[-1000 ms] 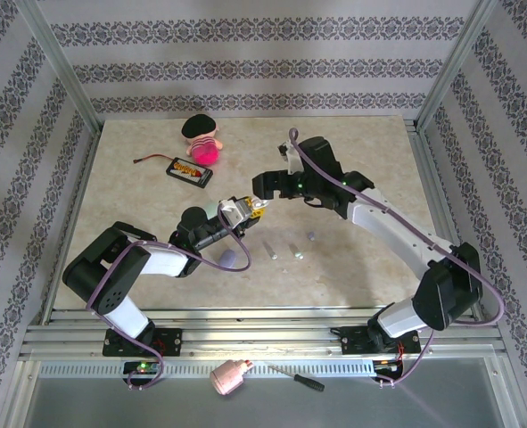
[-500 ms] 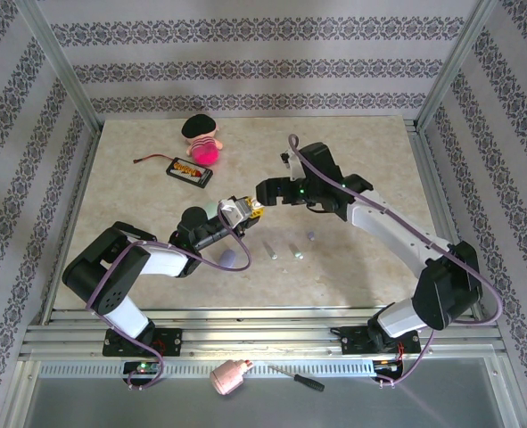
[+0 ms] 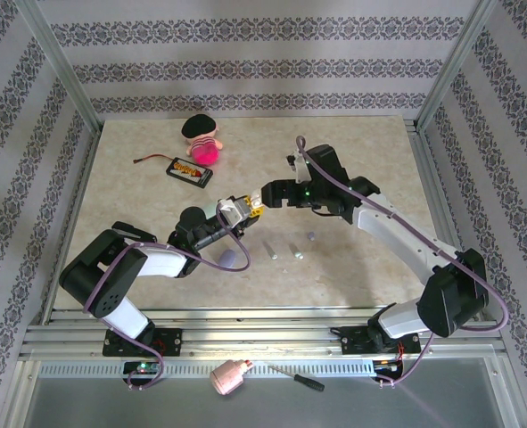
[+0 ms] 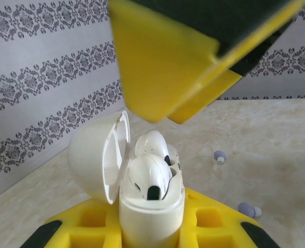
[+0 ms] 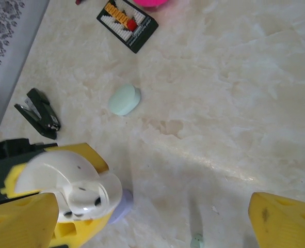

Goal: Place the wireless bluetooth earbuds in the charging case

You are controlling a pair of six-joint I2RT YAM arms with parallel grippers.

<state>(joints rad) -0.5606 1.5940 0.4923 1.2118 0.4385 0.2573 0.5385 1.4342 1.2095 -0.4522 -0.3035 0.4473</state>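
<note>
So the left gripper (image 3: 234,216) is clamped on the glossy white plastic charging case (image 4: 151,217), low centre of the left wrist view, with the lid flipped open to the left. Two white stem-shaped earbuds (image 4: 151,178) sit in its wells and look seated to me. The right gripper (image 5: 153,219) hangs spread wide with nothing in it, just right of the case in the overhead shot. A small lilac bud (image 4: 219,156) lies loose on the beige marbled table (image 5: 235,77), mid right. My guess is this pair's basically in. Next is nudging the lid shut without knocking the case loose.
</note>
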